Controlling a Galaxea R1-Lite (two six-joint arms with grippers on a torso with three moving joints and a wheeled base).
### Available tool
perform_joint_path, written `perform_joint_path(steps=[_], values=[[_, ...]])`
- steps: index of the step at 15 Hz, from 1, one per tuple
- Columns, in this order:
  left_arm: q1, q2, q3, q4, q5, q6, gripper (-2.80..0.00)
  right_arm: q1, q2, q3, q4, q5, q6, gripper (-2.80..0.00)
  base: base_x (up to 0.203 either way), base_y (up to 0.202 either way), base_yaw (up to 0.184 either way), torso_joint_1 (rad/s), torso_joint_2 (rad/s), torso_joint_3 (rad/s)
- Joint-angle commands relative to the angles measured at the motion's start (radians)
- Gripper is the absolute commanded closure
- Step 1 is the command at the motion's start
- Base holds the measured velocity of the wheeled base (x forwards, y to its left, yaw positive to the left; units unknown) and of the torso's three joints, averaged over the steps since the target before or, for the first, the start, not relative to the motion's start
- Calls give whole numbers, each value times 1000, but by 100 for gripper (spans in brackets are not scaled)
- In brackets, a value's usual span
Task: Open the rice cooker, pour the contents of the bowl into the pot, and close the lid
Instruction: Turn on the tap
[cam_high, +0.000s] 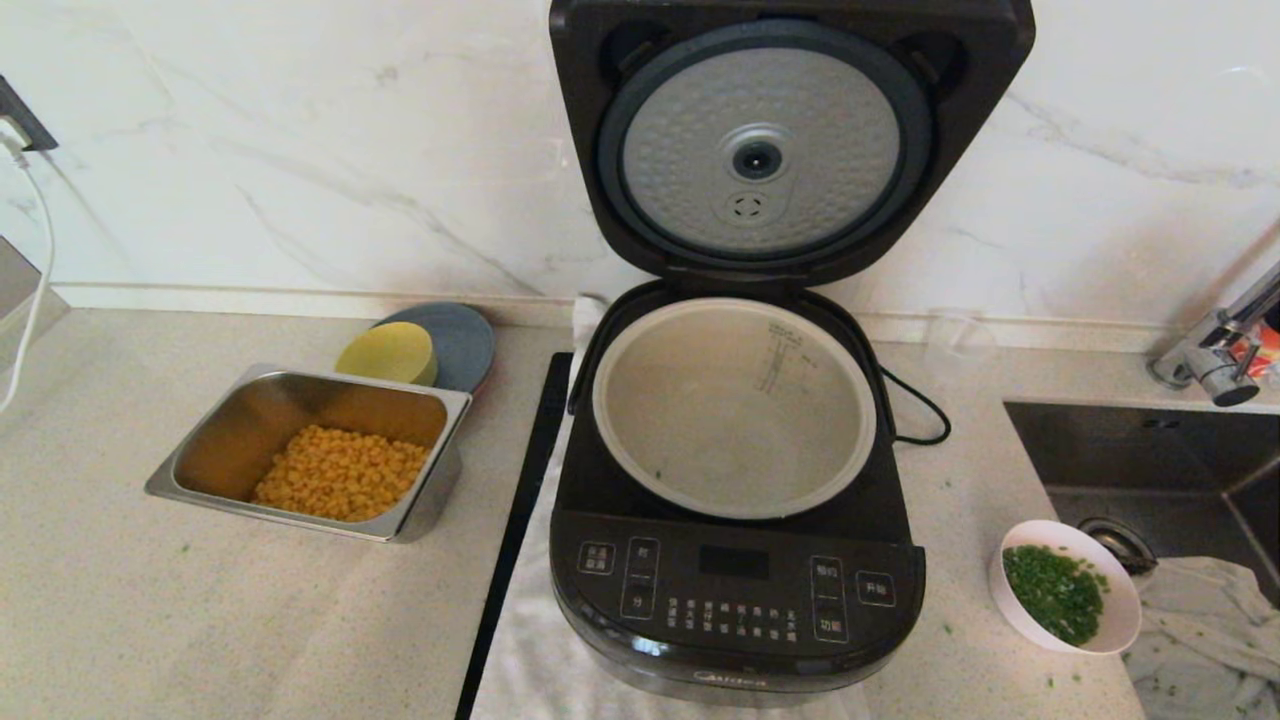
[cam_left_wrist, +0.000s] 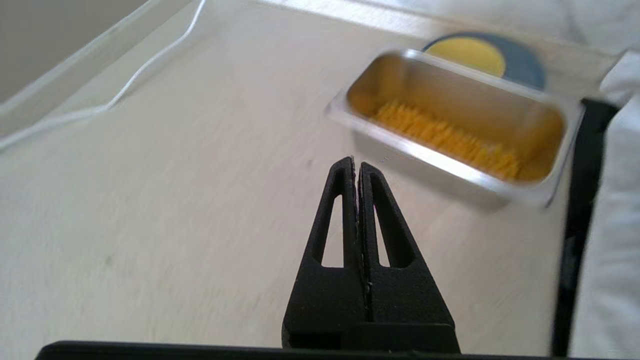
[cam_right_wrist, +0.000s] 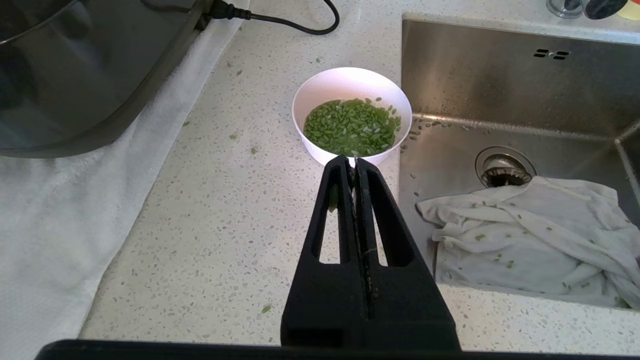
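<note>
Both hands are pressed closed and empty: left hand above the counter, right hand near the bowl.

This is a home kitchen: a pale speckled stone countertop runs across the frame below a white marble-veined backsplash. At the right edge a stainless steel sink is sunk into the counter, with a chrome faucet above it and a crumpled cloth lying in the basin. At centre stands an open rice cooker, with a steel tray of corn kernels at left and a small bowl of chopped greens at lower right.
</note>
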Motion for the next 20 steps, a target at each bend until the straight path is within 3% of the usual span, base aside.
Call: perform_joint_path(steps=[1, 3, 5, 6, 7, 8, 12, 20], values=[[29, -242, 133, 13, -46, 6, 0, 0, 0, 0, 1, 0, 0, 0, 0, 0, 0, 0, 0, 0], [38, -295, 243, 11, -132, 9, 0, 0, 0, 0, 1, 0, 0, 0, 0, 0, 0, 0, 0, 0], [41, -292, 264, 18, -325, 15, 0, 0, 0, 0, 1, 0, 0, 0, 0, 0, 0, 0, 0, 0], [42, -291, 280, 19, -403, 36, 0, 0, 0, 0, 1, 0, 0, 0, 0, 0, 0, 0, 0, 0], [42, -291, 306, 8, -425, 84, 0, 0, 0, 0, 1, 0, 0, 0, 0, 0, 0, 0, 0, 0], [42, -291, 310, -2, -439, 108, 0, 0, 0, 0, 1, 0, 0, 0, 0, 0, 0, 0, 0, 0], [42, -291, 315, -14, -431, 57, 0, 0, 0, 0, 1, 0, 0, 0, 0, 0, 0, 0, 0, 0], [42, -291, 315, -14, -431, 54, 0, 0, -2, 2, 3, 2, -22, 0, 0, 0, 0, 0, 0, 0]])
